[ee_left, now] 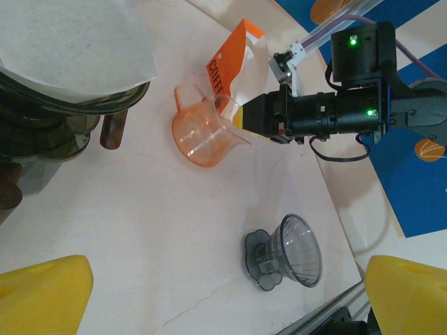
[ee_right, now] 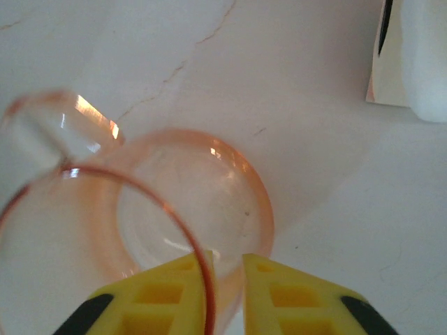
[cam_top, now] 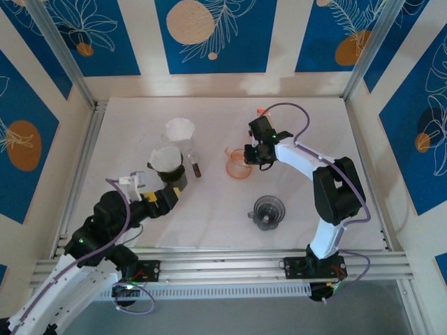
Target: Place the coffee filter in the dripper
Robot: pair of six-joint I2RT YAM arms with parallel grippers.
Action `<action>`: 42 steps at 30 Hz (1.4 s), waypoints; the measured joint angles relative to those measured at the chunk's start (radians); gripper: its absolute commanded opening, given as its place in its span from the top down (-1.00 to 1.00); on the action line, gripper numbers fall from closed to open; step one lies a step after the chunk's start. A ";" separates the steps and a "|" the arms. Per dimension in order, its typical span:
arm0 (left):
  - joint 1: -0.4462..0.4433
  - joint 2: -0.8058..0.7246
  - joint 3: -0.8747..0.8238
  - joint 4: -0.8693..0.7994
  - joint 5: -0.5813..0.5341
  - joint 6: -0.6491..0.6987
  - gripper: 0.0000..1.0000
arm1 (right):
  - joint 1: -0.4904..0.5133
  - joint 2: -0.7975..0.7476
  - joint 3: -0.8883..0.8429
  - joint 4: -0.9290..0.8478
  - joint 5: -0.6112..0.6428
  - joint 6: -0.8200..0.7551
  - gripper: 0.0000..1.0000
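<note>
Looking flimsy and light, the coffee filter (ee_left: 63, 42) suits a rim pinch; left pincer (ee_left: 225, 296) stands released, right pincer (ee_right: 228, 279) grip unclear.

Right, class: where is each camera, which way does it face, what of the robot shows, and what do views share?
Top external: above and behind, facing down at the white table; both arms show.
Left wrist: on the left arm, facing across the table at the right hand; own yellow fingertips in the bottom corners.
Right wrist: facing down into the clear orange plastic cup; its yellow fingers straddle the rim.
Shared: that cup, all three; the smoky grey plastic dripper, first two.
</note>
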 measured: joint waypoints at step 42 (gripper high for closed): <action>0.000 -0.013 -0.036 0.015 0.015 0.000 -1.00 | 0.466 -0.230 -0.135 -0.262 0.298 0.100 0.08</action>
